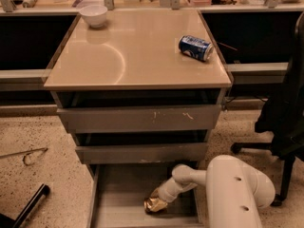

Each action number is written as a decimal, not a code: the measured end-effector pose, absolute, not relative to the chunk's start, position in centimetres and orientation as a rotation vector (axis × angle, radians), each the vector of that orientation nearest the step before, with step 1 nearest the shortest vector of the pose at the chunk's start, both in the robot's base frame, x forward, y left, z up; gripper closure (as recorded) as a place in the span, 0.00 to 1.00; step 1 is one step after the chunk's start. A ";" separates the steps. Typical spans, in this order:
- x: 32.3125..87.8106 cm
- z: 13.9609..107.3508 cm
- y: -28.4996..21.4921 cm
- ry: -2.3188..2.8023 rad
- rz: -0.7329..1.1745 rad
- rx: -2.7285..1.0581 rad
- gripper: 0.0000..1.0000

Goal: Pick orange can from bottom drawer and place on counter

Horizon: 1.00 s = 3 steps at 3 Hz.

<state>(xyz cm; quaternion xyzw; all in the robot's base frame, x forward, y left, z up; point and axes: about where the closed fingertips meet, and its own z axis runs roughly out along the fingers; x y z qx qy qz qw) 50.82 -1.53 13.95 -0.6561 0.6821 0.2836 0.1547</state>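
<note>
Camera view looks down on the orange can (154,205), a crumpled, shiny golden lump on the floor of the bottom drawer (118,199), right of the middle and near the drawer's front edge. The gripper (160,199) is right at the can, coming in from the upper right at the end of a white wrist, but I cannot tell whether it grips the can or only touches it. The bulky white arm (235,189) fills the lower right, beside the pulled-out drawer. Above the tray sit two grey drawers (140,119) with flat fronts, both slightly open. Over them lies the glossy beige counter (137,56), with a blue and white can (195,48) lying on its side near the right edge and a white bowl (93,14) at the far left corner. A dark office chair (285,113) stands on the speckled floor to the right.
</note>
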 end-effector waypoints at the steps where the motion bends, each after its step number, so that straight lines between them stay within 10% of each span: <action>1: 50.5 17.5 -1.1 1.868 0.819 -1.865 1.00; 3: 48.2 31.6 2.6 1.549 0.758 -1.907 1.00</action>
